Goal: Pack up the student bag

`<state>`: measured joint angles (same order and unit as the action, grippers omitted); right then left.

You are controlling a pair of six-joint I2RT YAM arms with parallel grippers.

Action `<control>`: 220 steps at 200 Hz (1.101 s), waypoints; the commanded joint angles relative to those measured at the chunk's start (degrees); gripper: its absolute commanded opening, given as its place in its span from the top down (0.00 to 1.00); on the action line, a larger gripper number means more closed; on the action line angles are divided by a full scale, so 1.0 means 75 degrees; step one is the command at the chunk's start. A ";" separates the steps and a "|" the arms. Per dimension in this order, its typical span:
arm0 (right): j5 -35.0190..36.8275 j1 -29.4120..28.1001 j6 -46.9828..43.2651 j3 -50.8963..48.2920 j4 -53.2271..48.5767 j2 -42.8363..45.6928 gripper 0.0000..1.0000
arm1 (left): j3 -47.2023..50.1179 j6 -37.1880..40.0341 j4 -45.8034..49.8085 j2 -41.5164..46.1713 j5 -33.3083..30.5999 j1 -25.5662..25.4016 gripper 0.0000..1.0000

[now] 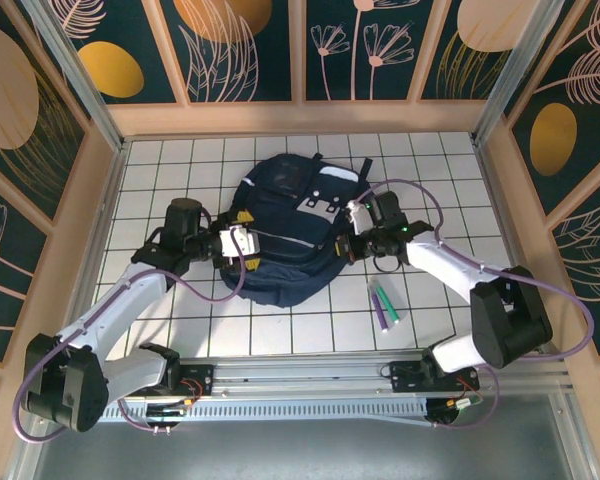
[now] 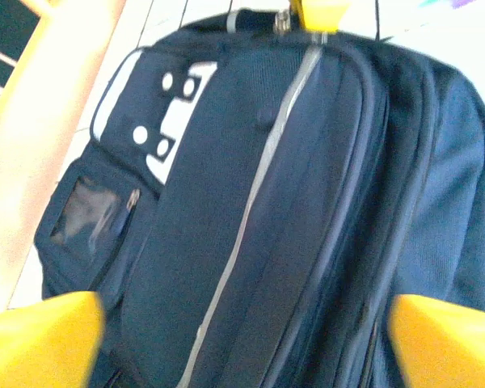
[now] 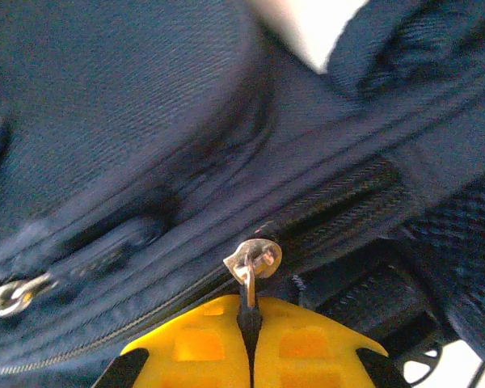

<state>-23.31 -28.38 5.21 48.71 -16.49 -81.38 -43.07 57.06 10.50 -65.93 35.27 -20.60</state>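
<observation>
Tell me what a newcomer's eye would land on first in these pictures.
A navy student bag lies at the middle of the white gridded table, with both arms reaching in on it. The right gripper has its jaws shut on a zipper pull at the bag's right edge, while the left gripper stands with jaws wide at its left side. Purple and green pens lie to the bag's right.

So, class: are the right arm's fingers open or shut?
Shut. The right fingers press together with no gap, pinching the zip pull of the student bag between their tips.
</observation>
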 commanded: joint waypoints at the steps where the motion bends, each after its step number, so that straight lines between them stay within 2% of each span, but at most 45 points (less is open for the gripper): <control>1: -0.0326 -0.0473 0.0176 -0.0186 0.0441 0.0390 1.00 | -0.0328 -0.0562 0.0099 -0.0254 0.0163 -0.0922 0.01; 11: -0.0476 -0.0554 0.0351 -0.0254 0.0666 0.0460 1.00 | -0.0182 -0.0707 -0.0250 -0.0271 -0.0791 -0.1697 0.01; 20: -0.0615 -0.0586 0.0469 -0.0279 0.0795 0.0491 1.00 | 0.0020 -0.1003 -0.0726 -0.0268 -0.1114 -0.2068 0.01; 40: -0.0851 -0.0625 0.0552 -0.0209 0.0898 0.0492 1.00 | 0.0210 -0.1855 -0.1581 -0.0449 -0.1520 -0.2229 0.01; 57: -0.0947 -0.0674 0.0546 -0.0097 0.0800 0.0509 1.00 | 0.0076 -0.2131 -0.1415 -0.0746 -0.2620 -0.2316 0.03; 73: -0.0857 -0.0692 0.0575 -0.0096 0.0723 0.0551 1.00 | -0.0011 -0.2427 -0.1057 -0.1008 -0.3563 -0.2311 0.23; 88: -0.0730 -0.0692 0.0586 -0.0113 0.0643 0.0580 1.00 | 0.0104 -0.2421 -0.0901 -0.1085 -0.3707 -0.2311 0.61; 109: -0.0553 -0.0682 0.0605 -0.0196 0.0612 0.0643 1.00 | 0.0363 -0.2393 -0.0969 -0.0984 -0.3655 -0.2308 0.73; 117: -0.0375 -0.0681 0.0601 -0.0202 0.0537 0.0644 1.00 | 0.0415 -0.2292 -0.0913 -0.0918 -0.3571 -0.2315 0.85; 124: -0.0152 -0.0665 0.0592 -0.0179 0.0437 0.0649 1.00 | 0.0450 -0.2245 -0.0880 -0.0849 -0.3593 -0.2306 1.00; 156: 0.2045 -0.0439 0.0788 -0.0051 -0.0174 0.0468 1.00 | 0.0394 -0.1924 -0.0527 -0.0501 -0.3418 -0.2291 1.00; 164: 0.2381 -0.0068 0.0836 -0.0032 -0.0269 0.0378 1.00 | 0.0387 -0.1843 -0.0439 -0.0408 -0.3297 -0.2280 1.00; 191: 0.2907 0.0453 0.0933 0.0114 -0.0499 -0.0027 1.00 | 0.0489 -0.1804 -0.0416 -0.0193 -0.3090 -0.2128 1.00; 220: 0.2846 0.0531 0.0930 0.0233 -0.0498 -0.0373 1.00 | 0.0486 -0.1811 -0.0288 -0.0015 -0.2739 -0.2016 1.00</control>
<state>-15.27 -29.19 9.96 49.50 -16.99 -81.82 -40.53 42.41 2.17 -69.19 14.94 -37.82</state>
